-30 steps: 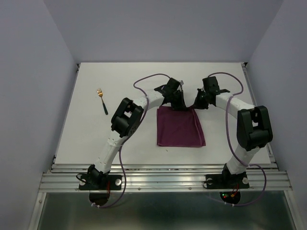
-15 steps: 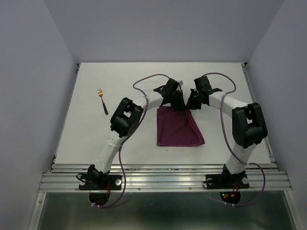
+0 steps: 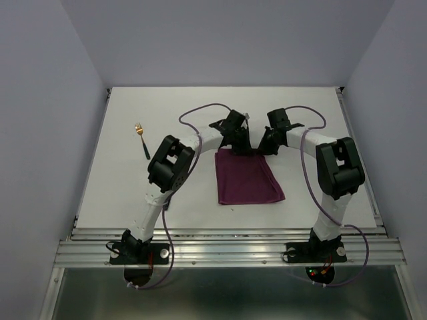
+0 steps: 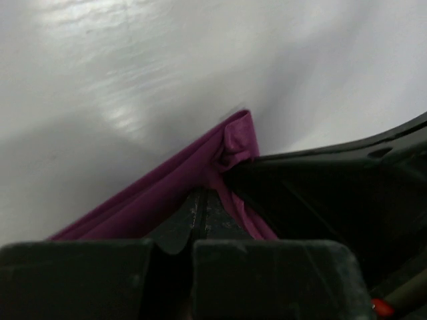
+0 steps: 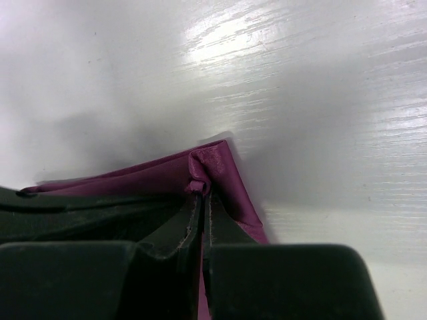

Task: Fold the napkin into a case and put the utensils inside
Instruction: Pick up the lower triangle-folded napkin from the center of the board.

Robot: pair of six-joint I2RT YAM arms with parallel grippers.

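Napkin (image 3: 248,179): left claw (image 4: 202,200) is at its far edge and right claw (image 5: 201,195) pinches its far right corner.

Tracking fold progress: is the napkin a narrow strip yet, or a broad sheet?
Broad sheet: the napkin lies wide, no narrow strip. The left gripper is at the far edge and the right gripper pinches a corner. Layers: cannot tell.

White table (image 3: 307,107), soft glare (image 5: 227,30) on it just beyond the jaws, pale lavender walls (image 3: 233,40) on three sides, aluminium rail (image 3: 227,250)
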